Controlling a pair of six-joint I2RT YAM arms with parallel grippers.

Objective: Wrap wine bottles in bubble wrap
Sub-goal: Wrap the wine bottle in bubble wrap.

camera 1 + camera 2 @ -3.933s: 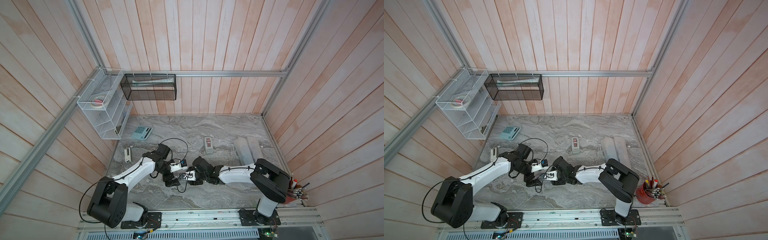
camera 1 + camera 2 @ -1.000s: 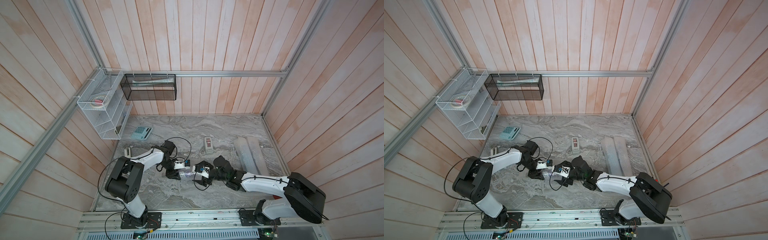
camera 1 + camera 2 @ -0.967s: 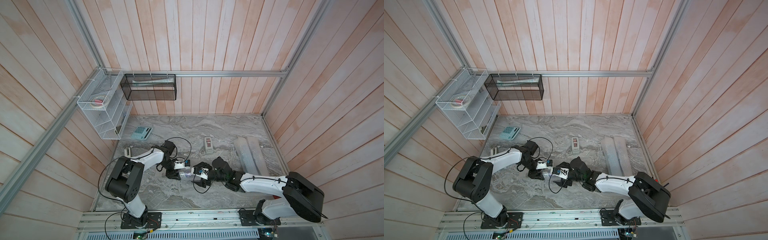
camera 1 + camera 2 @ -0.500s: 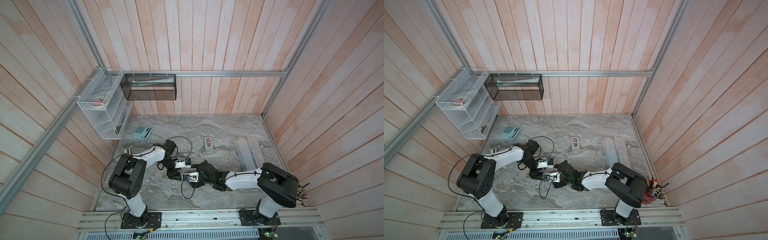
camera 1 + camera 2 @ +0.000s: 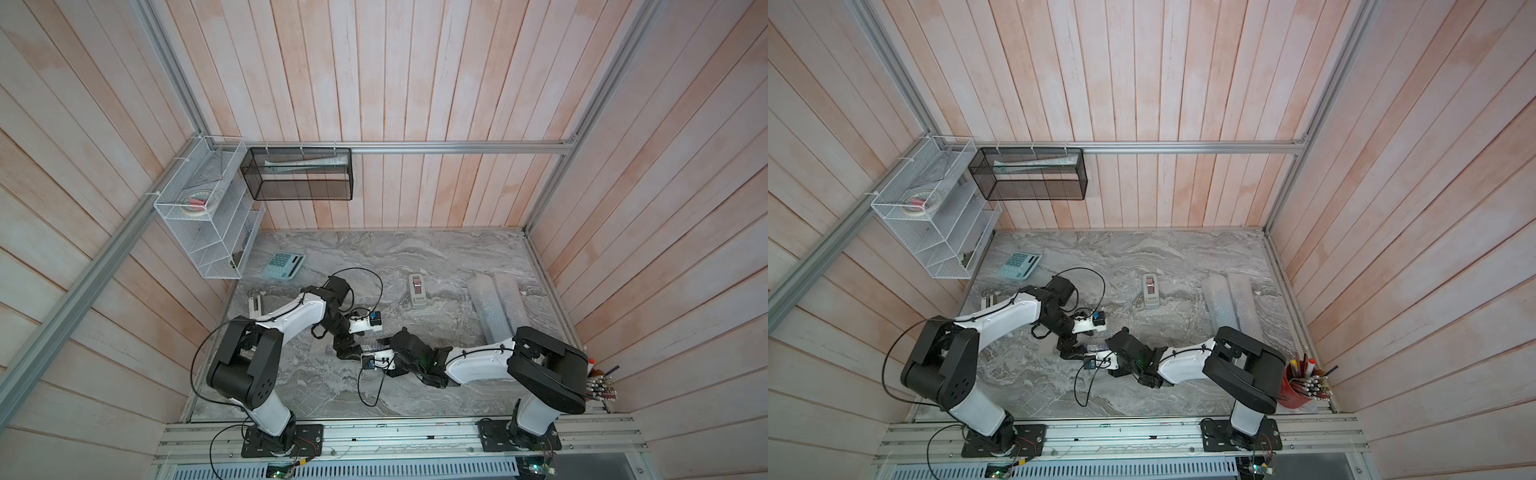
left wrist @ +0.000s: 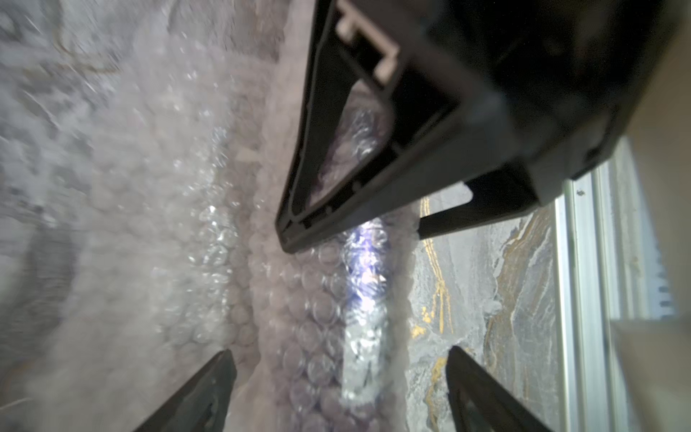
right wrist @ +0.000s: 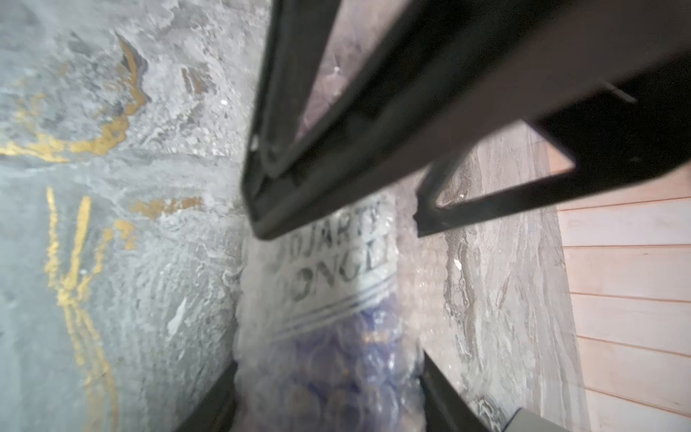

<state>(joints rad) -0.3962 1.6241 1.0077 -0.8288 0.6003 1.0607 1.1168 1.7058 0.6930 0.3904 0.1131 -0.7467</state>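
both top views: high, looking down, whole table (image 5: 374, 257); wrists: close, sharing bottle (image 7: 336, 269)

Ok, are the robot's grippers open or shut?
Left gripper: open, holding nothing.
Right gripper: shut on the bubble-wrapped wine bottle.

1 bottle (image 7: 332, 284), 2 bubble-wrap rolls (image 5: 488, 309), 1 calculator (image 5: 283, 264)

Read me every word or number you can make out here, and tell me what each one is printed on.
"DJARTY": upper line on the white label of the wine bottle, seen through bubble wrap; the start of the word is hidden.
"ONGLI": lower line of the same label; start hidden, last letter blurred.
Calculator: key markings too small to read.
Tape dispenser: no readable text.
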